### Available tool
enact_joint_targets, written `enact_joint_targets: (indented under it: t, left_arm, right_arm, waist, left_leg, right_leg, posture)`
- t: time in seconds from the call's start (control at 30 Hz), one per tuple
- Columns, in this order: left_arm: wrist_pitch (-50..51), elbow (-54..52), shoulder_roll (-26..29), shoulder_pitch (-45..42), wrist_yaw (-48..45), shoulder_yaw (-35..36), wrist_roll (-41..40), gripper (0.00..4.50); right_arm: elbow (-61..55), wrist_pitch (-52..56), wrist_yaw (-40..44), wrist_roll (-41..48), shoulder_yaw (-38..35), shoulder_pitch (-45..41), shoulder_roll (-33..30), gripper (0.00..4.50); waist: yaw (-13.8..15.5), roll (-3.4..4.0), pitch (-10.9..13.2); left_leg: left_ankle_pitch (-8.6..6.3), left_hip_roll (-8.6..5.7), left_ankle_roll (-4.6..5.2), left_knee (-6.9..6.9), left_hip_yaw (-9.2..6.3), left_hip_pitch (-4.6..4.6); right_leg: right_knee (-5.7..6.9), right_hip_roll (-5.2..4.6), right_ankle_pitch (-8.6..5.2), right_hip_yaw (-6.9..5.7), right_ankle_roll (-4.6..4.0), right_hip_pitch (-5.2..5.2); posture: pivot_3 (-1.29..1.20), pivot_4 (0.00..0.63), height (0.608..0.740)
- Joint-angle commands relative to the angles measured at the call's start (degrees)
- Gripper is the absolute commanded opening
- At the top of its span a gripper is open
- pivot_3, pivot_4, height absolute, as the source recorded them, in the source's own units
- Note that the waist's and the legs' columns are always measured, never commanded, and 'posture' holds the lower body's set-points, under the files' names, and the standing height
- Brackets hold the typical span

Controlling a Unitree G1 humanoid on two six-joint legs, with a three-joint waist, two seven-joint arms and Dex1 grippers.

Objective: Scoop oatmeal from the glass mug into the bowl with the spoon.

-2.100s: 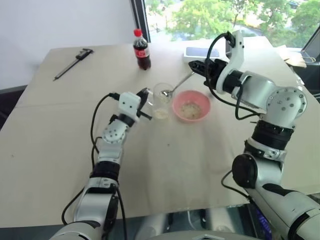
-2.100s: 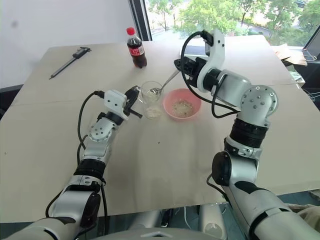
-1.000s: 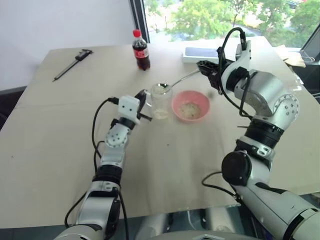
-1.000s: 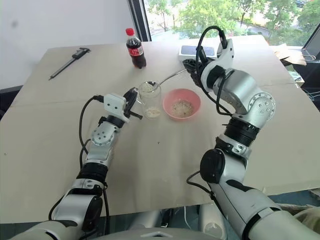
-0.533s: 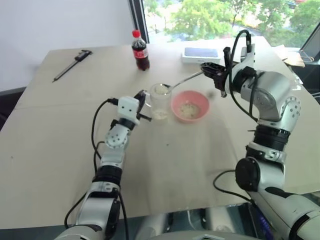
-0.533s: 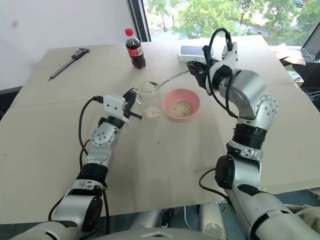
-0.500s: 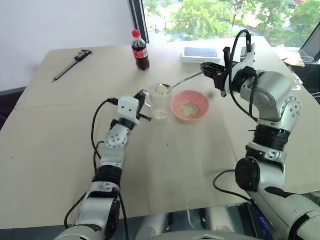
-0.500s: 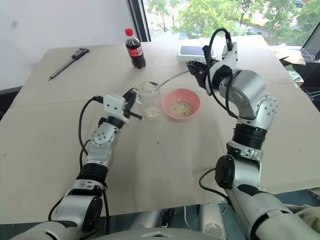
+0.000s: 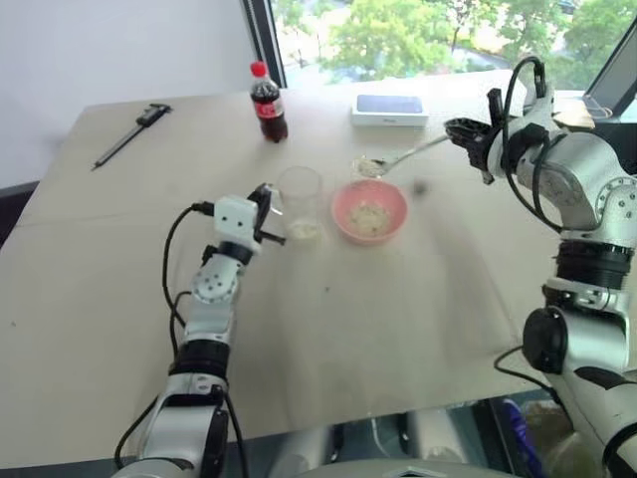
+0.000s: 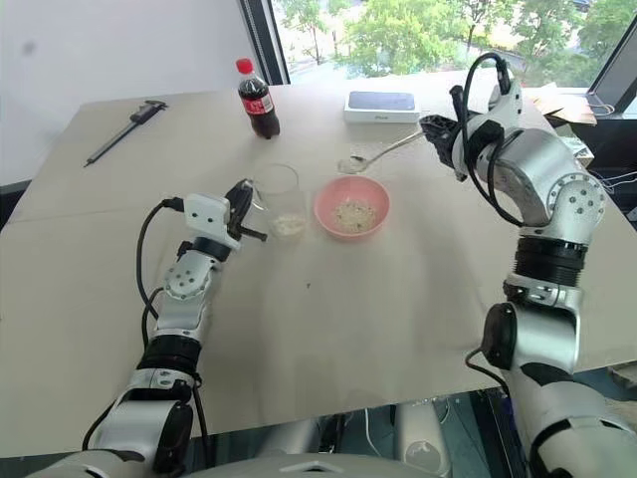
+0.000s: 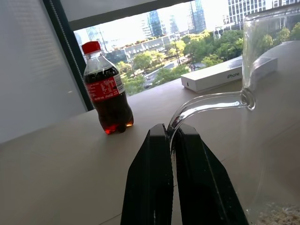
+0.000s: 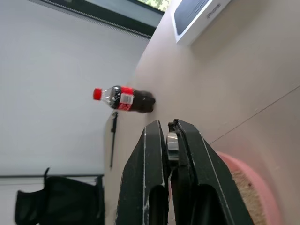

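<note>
1. Oatmeal (image 9: 366, 165) is carried as a small pale heap in the bowl of the spoon (image 9: 400, 158), which is held in the air above the far rim of the bowl (image 9: 369, 211).
2. More oatmeal is seen lying in the middle of that pink bowl, and a thin layer is left at the bottom of the glass mug (image 9: 299, 203).
3. The spoon's long handle is clamped between the closed fingers of the right gripper (image 9: 461, 133), out to the right of the bowl and raised well above the table (image 9: 119, 249); in the right wrist view the handle's end is seen pinched between the two black fingers (image 12: 149, 187).
4. The spoon is held nearly level, with its small oval bowl pointing toward the robot's left.
5. The glass mug stands upright on the table just beside the bowl, on its left, without touching it.
6. The mug's clear side handle is gripped by the left gripper (image 9: 261, 204), whose fingers are closed on it; in the left wrist view the glass handle (image 11: 206, 105) is seen running down between the two fingers.
7. A cola bottle (image 9: 266, 103) with a red cap stands upright farther back on the table, behind the mug.
8. A white phone box (image 9: 389, 108) lies flat behind the bowl, near the window.
9. A dark caliper (image 9: 129, 132) lies at the far left of the table, well apart from everything else.
</note>
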Motion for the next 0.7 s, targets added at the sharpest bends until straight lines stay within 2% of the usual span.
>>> enact_joint_targets:
  t: [0.03, 0.27, 0.43, 0.6, 0.7]
  left_arm:
    - [1.8, -1.4, 1.5, 1.6, 1.2, 1.7, 0.5, 0.03]
    - [3.9, -4.2, 0.9, 2.6, 2.1, 2.0, 0.1, 0.03]
    - [4.8, -5.1, 0.7, 2.8, 2.2, 1.8, -0.2, 0.03]
    - [5.3, -5.6, 0.3, 2.9, 2.5, 1.6, 0.0, 0.03]
    - [5.6, -6.0, 0.0, 3.1, 2.6, 1.5, 0.1, 0.03]
  right_arm:
    - [-7.8, 2.2, 12.4, -8.1, 4.0, 4.5, -2.8, 0.00]
    - [-21.5, -5.6, 42.2, -37.8, 21.9, 5.2, -10.9, 0.00]
    - [-26.7, -13.7, 59.3, -52.5, 29.8, 4.1, -14.6, 0.00]
    - [-27.1, -19.5, 69.4, -63.8, 33.2, 4.6, -17.1, 0.00]
    - [-26.7, -18.9, 71.1, -65.3, 31.7, 5.5, -16.2, 0.00]
  waist:
    - [0.1, -0.02, 0.0]
    - [0.1, 0.02, 0.0]
    - [0.2, 0.00, 0.0]
    - [0.6, -0.02, 0.0]
    - [0.6, -0.03, 0.0]
  left_leg:
    - [0.00, 0.02, 0.00, -0.03, -0.05, -0.01]
    - [-0.01, 0.02, 0.00, -0.05, 0.04, -0.05]
    - [-0.01, 0.02, 0.00, -0.03, 0.03, -0.05]
    - [-0.01, 0.01, -0.01, -0.03, -0.01, -0.07]
    - [-0.01, 0.00, -0.02, -0.03, -0.03, -0.08]
  right_leg:
    - [-0.06, 0.01, 0.00, -0.07, 0.00, 0.01]
    - [-0.11, 0.06, 0.02, 0.02, 0.05, -0.09]
    - [-0.15, 0.04, 0.02, -0.02, 0.05, -0.07]
    - [-0.20, 0.02, 0.03, -0.07, 0.05, -0.06]
    - [-0.21, 0.01, 0.03, -0.08, 0.05, -0.06]
  posture:
    - [0.00, 0.150, 0.740]
    - [0.00, 0.150, 0.740]
    - [0.00, 0.150, 0.740]
    - [0.00, 0.150, 0.740]
    - [0.00, 0.150, 0.740]
